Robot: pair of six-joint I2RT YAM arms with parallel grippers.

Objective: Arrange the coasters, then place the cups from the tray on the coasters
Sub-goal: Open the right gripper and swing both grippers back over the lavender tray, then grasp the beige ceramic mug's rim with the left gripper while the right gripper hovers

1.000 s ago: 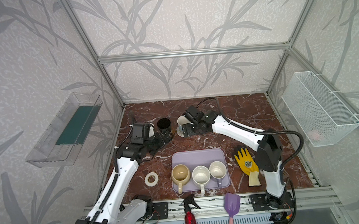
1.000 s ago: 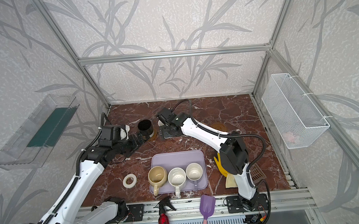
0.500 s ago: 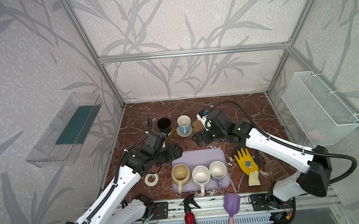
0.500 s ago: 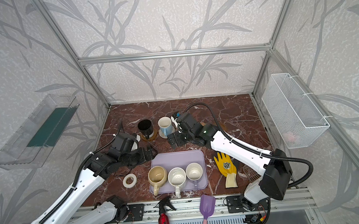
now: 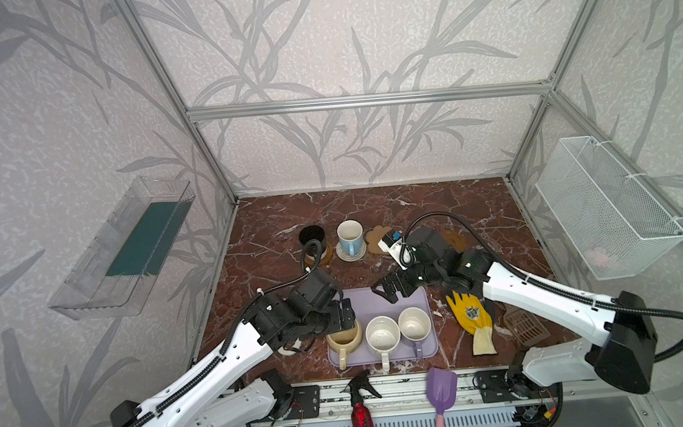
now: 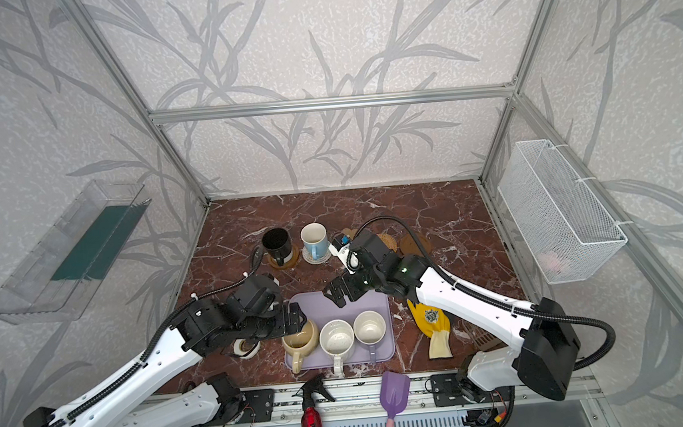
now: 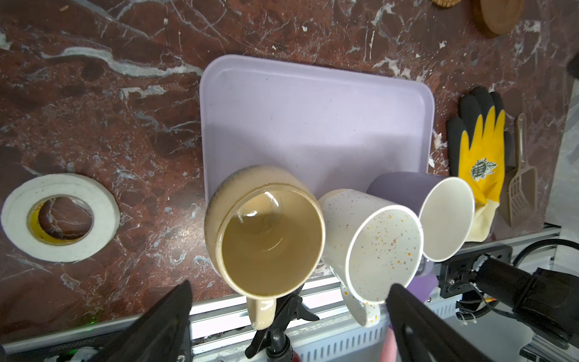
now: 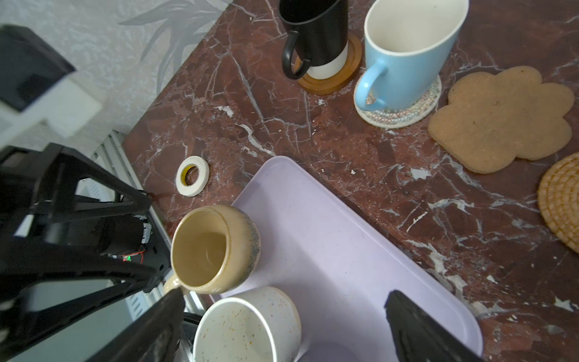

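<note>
The lavender tray (image 5: 380, 303) holds three cups in a row along its near edge: beige (image 5: 343, 337), white speckled (image 5: 382, 335) and lavender-grey (image 5: 414, 324). Farther back, the black cup (image 5: 311, 237) stands on an amber coaster (image 8: 329, 83), and the light blue cup (image 5: 350, 237) on the whitish woven coaster (image 8: 401, 117). The flower coaster (image 8: 501, 116), the rattan coaster (image 6: 388, 242) and a second amber coaster (image 6: 415, 242) lie bare. My left gripper (image 5: 346, 316) hangs open beside the beige cup (image 7: 269, 232). My right gripper (image 5: 392, 292) hovers open above the tray's far edge.
A white tape roll (image 7: 59, 217) lies left of the tray. A yellow glove (image 5: 470, 313) and a brown perforated scoop (image 5: 526, 327) lie to its right. A red spray bottle (image 5: 362, 413) and a purple scoop (image 5: 441, 386) rest on the front rail.
Both arms have drawn back from the far cups to the tray. The light blue cup now stands free on the woven coaster. The right gripper has opened wider.
</note>
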